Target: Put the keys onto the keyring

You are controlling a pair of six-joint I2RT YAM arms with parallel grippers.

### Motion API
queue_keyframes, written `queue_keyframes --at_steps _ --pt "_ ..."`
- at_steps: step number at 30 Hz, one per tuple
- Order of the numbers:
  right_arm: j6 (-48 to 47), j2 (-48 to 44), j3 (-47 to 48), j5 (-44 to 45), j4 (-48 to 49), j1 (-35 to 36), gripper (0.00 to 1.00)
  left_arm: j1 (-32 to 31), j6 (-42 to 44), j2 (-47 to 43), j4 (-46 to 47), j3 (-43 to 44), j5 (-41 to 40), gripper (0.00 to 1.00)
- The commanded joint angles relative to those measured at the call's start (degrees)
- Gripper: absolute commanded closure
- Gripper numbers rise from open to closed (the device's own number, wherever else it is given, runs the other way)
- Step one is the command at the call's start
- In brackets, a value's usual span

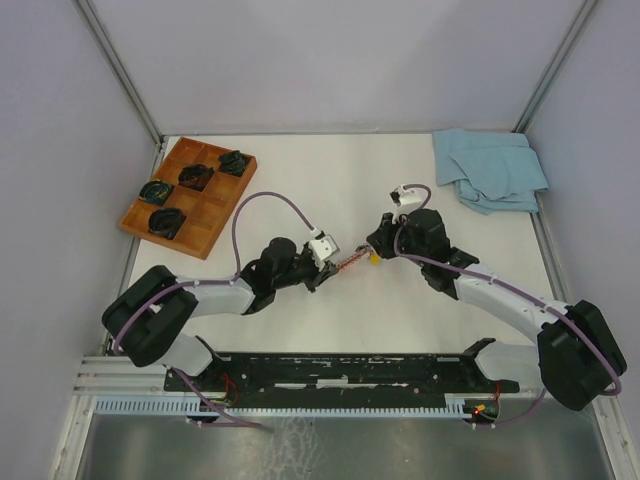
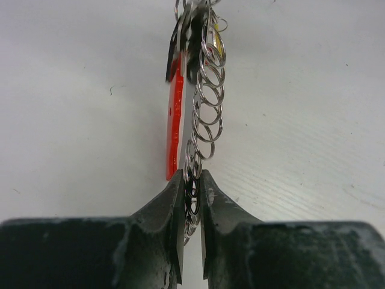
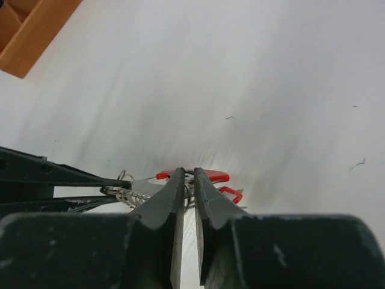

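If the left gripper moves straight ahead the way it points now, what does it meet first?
Probably the right gripper, at the far end of the keyring that the left gripper pinches; depth is unclear.

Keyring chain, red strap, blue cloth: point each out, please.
keyring chain [image 2: 203, 120], left wrist view, on the linked silver rings midway along
red strap [image 2: 174, 126], left wrist view, on its red edge
blue cloth [image 1: 490, 170], top external view, on the pile's middle

My two arms bent low, both reaching in toward the middle, my left gripper [image 1: 326, 270] and my right gripper [image 1: 378, 246] almost tip to tip, left fingers [image 2: 173, 201] pinched close, right fingers [image 3: 167, 197] nearly together too, just a thin slit between them.
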Motion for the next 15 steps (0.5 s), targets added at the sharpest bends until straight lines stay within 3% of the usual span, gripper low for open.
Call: queue_keyframes --at_steps 1,5,8,15 --pt "4.1 -2.7 0.4 7.6 -1.0 -0.2 0.78 -1.6 4.5 -1.5 -7.8 3.0 -5.4 0.97" --pt "2.5 -4.7 0.4 10.8 -5.2 -0.2 0.61 -2.3 5.1 -1.1 -11.0 4.4 -7.9 0.97" --pt "0.6 -6.4 -0.1 11.5 -7.7 -0.2 0.59 -2.7 5.1 -1.3 -13.1 5.3 -9.1 0.97" --pt "-3.1 -7.6 -1.9 -0.7 -4.5 -0.2 0.52 -4.7 3.3 -0.8 -22.7 9.8 -17.2 0.97"
